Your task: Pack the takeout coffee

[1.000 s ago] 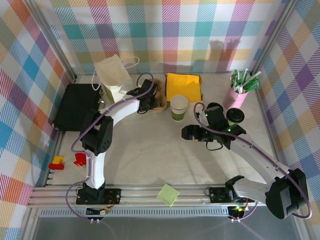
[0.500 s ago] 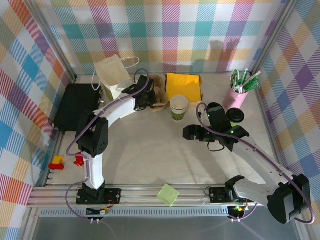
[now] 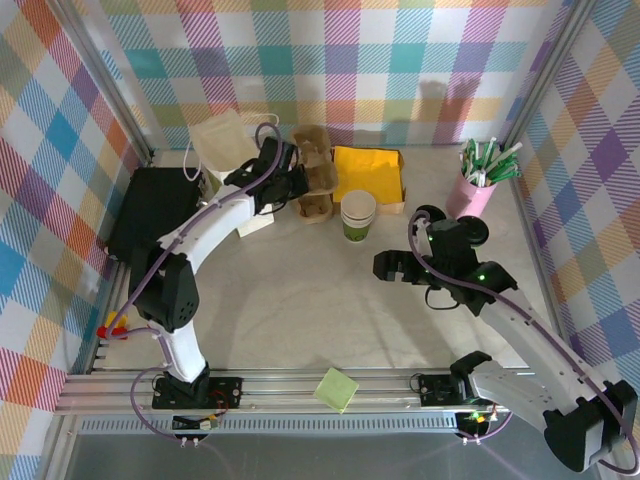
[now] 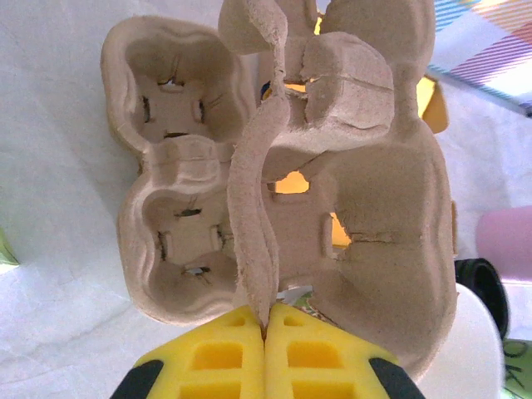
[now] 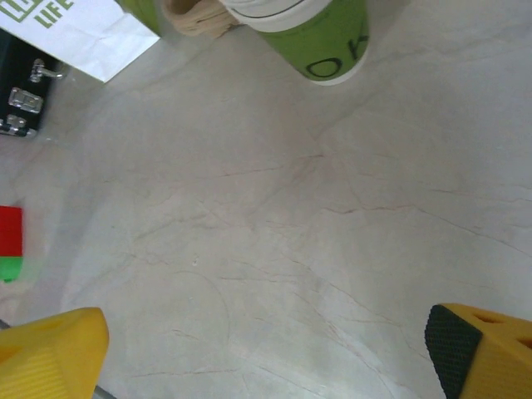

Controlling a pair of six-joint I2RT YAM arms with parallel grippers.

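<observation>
bag [image 3: 225,145] left of carrier [image 3: 318,180] | napkin [image 3: 368,172] right of carrier | coffee cup [image 3: 358,215] before napkin

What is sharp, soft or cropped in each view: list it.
Top external: evenly lit, sharp throughout. Left wrist: carrier very close, edges slightly soft; pink cup at the right edge blurred. Right wrist: table sharp and matte, no glare; tips of the right tool cropped at the bottom corners.

The table [image 3: 300,300] carries a paper cup [image 3: 358,215], a yellow napkin [image 3: 367,172] and a pink cup of sticks [image 3: 470,192]. A black case [image 3: 150,212] lies at its left side.
</observation>
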